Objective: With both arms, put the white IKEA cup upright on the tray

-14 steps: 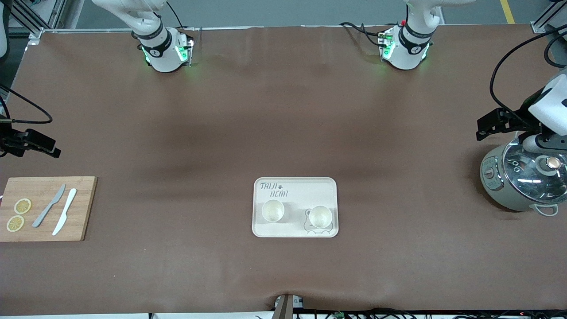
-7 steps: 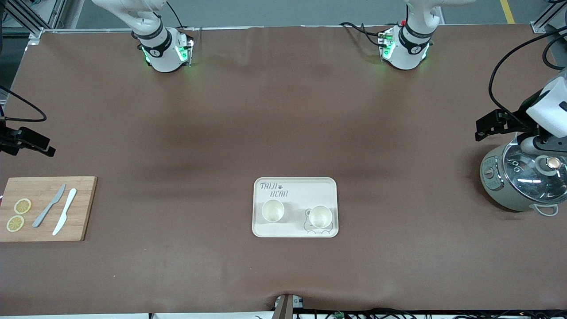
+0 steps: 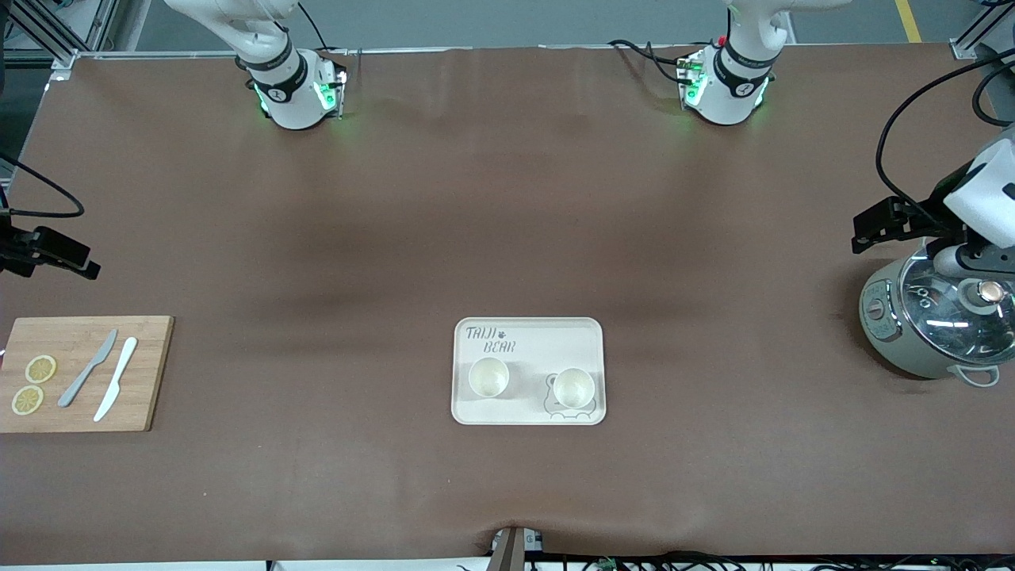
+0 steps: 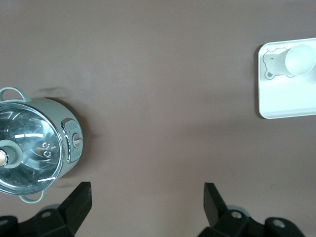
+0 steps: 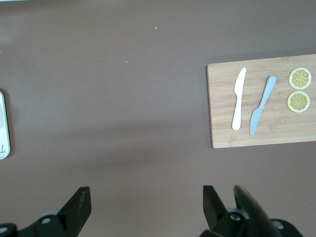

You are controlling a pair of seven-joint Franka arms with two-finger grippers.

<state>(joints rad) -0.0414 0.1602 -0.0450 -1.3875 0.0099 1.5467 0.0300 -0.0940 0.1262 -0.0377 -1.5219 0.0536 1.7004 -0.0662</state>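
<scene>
Two small white cups stand upright on the flat cream-white rectangular tray (image 3: 529, 333) with the grey "TAIJI BEAR" lettering and bear drawing. One white cup (image 3: 488, 377) sits just below the lettering, toward the right arm's end of the tray. The other white cup (image 3: 573, 388) sits on the bear drawing, toward the left arm's end, and both open mouths face up. Judged from this, the placing looks done: no cup lies on the brown table cover and neither arm holds anything. What remains, if anything, is only for the arms to settle away from the work.

Both arms are drawn well back from the tray. The left gripper (image 4: 145, 205) hangs over bare table beside the grey-green cooker with the glass lid (image 3: 940, 321) at the left arm's end of the table. Its black fingers are spread wide, with nothing between them. The right gripper (image 5: 144, 205) hangs over bare table at the right arm's end, near the wooden cutting board (image 3: 147, 373). On that board lie a grey knife (image 3: 87, 369), a white knife (image 3: 116, 378) and two lemon slices (image 3: 34, 384). Its fingers are likewise spread and empty. In the front view that gripper sits at the picture's edge, so its height over the table is hard to judge.
</scene>
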